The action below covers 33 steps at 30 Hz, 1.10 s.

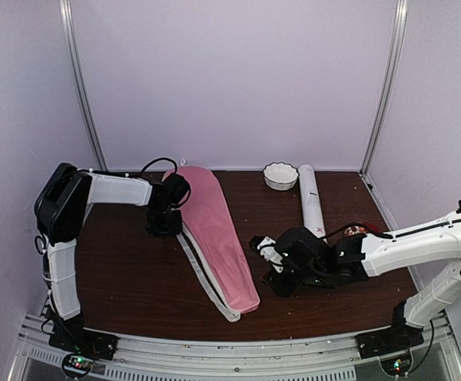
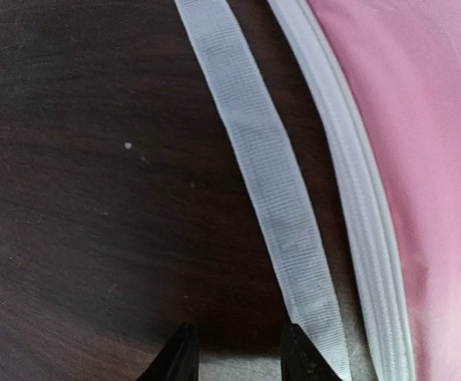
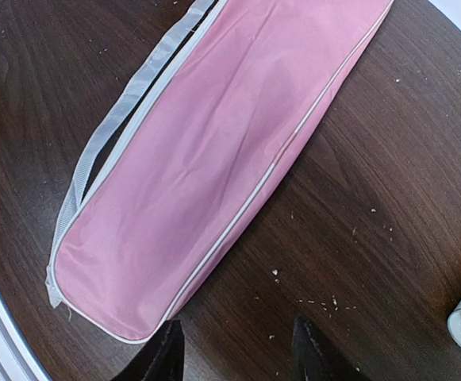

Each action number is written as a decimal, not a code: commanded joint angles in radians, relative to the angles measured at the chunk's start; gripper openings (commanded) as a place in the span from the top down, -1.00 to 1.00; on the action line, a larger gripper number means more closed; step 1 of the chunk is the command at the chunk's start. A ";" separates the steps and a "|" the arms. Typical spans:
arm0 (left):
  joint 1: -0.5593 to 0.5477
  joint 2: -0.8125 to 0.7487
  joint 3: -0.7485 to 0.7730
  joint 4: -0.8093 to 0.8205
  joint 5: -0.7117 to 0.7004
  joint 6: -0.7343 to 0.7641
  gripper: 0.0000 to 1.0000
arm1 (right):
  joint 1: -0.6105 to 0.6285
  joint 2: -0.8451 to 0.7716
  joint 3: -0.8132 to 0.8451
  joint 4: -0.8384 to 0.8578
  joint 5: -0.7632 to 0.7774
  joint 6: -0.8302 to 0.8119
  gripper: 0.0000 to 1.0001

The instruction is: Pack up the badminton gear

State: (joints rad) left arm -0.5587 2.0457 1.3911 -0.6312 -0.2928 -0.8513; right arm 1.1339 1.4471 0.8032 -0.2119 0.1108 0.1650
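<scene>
The left gripper (image 2: 238, 359) is partly open: in its wrist view the two dark fingertips (image 2: 174, 359) stand apart with only bare brown table (image 2: 95, 198) between them, and they hold nothing. The white webbing strap (image 2: 278, 198) of the pink racket-shaped cover (image 2: 428, 159) runs just beside the right-hand fingertip, close to it, though I cannot tell whether they touch; the cover's white piped edge and pink cloth lie further to that side. From above, the left gripper (image 1: 163, 225) sits at the cover's (image 1: 214, 230) left edge, near its wide end. The right gripper (image 3: 240, 355) is also partly open and empty, its tips apart over bare table. The cover's (image 3: 230, 159) narrow end lies just ahead of it and to its left, flat, with the strap (image 3: 103, 143) along its far edge. From above, the right gripper (image 1: 263, 248) is near the cover's right side. The long white tube (image 1: 310, 198) lies behind it, well apart from the cover, beside a small white bowl (image 1: 281, 175).
</scene>
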 commanded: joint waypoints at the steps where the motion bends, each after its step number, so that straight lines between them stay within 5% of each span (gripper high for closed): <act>1: -0.014 -0.006 -0.007 0.032 0.008 0.014 0.23 | -0.004 -0.022 -0.024 0.030 -0.019 0.007 0.03; 14: -0.053 -0.022 0.066 -0.011 -0.095 0.020 0.25 | -0.006 -0.011 -0.038 0.043 -0.037 0.002 0.03; 28: -0.018 0.089 0.051 0.080 0.046 0.010 0.22 | -0.008 -0.017 -0.042 0.032 -0.032 0.000 0.04; 33: -0.011 0.099 0.067 0.016 0.041 -0.004 0.36 | -0.011 -0.019 -0.043 0.036 -0.025 -0.001 0.04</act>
State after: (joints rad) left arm -0.5831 2.0949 1.4483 -0.5793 -0.2798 -0.8402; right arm 1.1313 1.4464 0.7723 -0.1867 0.0788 0.1638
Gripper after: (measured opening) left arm 0.360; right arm 0.481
